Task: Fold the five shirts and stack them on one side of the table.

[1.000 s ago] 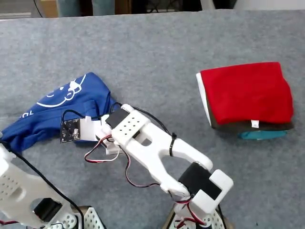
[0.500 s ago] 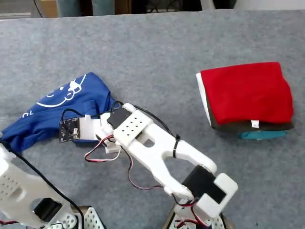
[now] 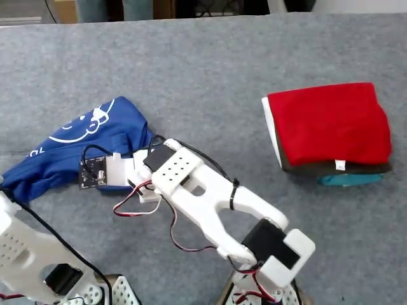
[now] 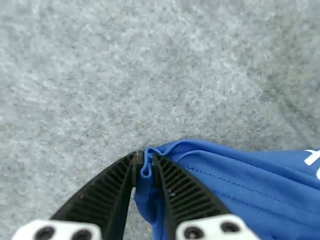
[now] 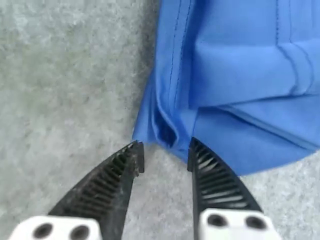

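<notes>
A blue fabric shirt with a white print lies crumpled and not folded on the grey felt-like table cover, on the left arm's side of the table. The left gripper is at the outer end of this shirt, low over the cover. Its two black ribbed fingers are pressed together on a small fold of the blue hem, so it pinches the cloth. The white right arm stretches across from the near edge of the table to the other end of the same shirt. There the right gripper has its jaws spread apart, and a bunched corner of the blue cloth lies just ahead of the tips, between them; I cannot tell if they touch it. Well apart, on the right arm's side, sits a pile of folded shirts. A red folded shirt is on top and a dark folded shirt is under it. A strip of white cloth shows at one edge, and a teal folded shirt peeks out at the bottom.
</notes>
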Controlling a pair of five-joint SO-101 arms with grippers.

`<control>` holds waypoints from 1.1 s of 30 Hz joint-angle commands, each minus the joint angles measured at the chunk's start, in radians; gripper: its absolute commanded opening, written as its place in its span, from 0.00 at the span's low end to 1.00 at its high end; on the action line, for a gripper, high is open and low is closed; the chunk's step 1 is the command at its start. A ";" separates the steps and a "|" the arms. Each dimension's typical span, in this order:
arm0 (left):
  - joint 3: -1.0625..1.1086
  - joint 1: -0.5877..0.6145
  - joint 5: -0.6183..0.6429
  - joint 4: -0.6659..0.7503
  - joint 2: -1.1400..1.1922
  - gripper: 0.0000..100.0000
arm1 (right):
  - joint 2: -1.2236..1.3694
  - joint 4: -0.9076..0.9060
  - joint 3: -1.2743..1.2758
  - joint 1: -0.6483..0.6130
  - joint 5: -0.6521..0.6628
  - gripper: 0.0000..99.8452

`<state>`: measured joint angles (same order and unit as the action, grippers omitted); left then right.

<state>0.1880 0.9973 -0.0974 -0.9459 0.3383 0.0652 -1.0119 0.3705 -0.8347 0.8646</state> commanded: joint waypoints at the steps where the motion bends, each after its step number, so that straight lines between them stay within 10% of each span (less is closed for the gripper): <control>1: 0.010 0.016 -0.008 0.014 -0.005 0.03 | 0.008 0.041 -0.007 0.008 0.008 0.15; 33: 0.010 0.016 -0.009 0.012 -0.005 0.03 | 0.042 0.098 0.041 0.041 0.023 0.16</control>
<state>0.1880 0.9973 -0.0974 -0.9459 0.3383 0.1020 -0.9337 0.4212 -0.8055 0.8800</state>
